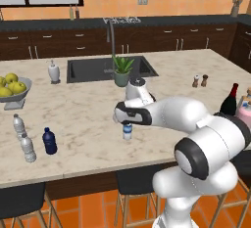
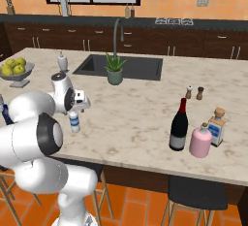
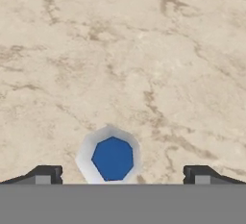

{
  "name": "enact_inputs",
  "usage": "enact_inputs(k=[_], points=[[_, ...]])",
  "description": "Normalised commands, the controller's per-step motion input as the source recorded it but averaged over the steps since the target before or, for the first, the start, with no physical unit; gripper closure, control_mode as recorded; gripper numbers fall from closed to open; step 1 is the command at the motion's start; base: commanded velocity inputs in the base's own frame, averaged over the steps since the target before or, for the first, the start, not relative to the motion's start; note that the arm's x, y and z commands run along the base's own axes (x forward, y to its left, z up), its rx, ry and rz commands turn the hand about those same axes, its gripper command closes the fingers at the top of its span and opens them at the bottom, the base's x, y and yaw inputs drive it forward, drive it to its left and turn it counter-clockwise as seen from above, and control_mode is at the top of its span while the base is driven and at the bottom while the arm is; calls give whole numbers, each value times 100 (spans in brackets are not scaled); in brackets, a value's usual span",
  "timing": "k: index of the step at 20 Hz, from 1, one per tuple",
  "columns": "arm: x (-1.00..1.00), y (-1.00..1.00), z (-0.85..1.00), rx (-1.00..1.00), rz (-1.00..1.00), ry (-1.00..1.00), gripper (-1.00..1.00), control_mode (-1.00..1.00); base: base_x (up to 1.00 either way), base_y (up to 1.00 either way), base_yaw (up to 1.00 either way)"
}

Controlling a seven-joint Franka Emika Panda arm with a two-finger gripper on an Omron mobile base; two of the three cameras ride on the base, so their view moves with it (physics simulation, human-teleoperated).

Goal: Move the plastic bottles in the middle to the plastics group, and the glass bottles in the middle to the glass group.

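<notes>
One clear blue-capped bottle (image 3: 112, 157) stands upright on the marble surface (image 3: 144, 50), directly under the hand (image 3: 123, 175), whose jaws stand fully apart, holding nothing. Risk: off-centre descent lets a fingertip (image 3: 45, 174) strike the cap and topple the bottle.

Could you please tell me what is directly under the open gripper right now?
Under the gripper stands the clear bottle with the blue cap, upright on the marble counter. From above, its cap and shoulders show; the base is covered by the bottle itself.
</notes>
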Motion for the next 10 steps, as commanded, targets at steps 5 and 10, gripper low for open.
enact_inputs(k=[5,10], points=[[9,4,-18,0,0,0,-100,-100,0,0,0],[14,17,-12,0,0,0,-100,-100,0,0,0]])
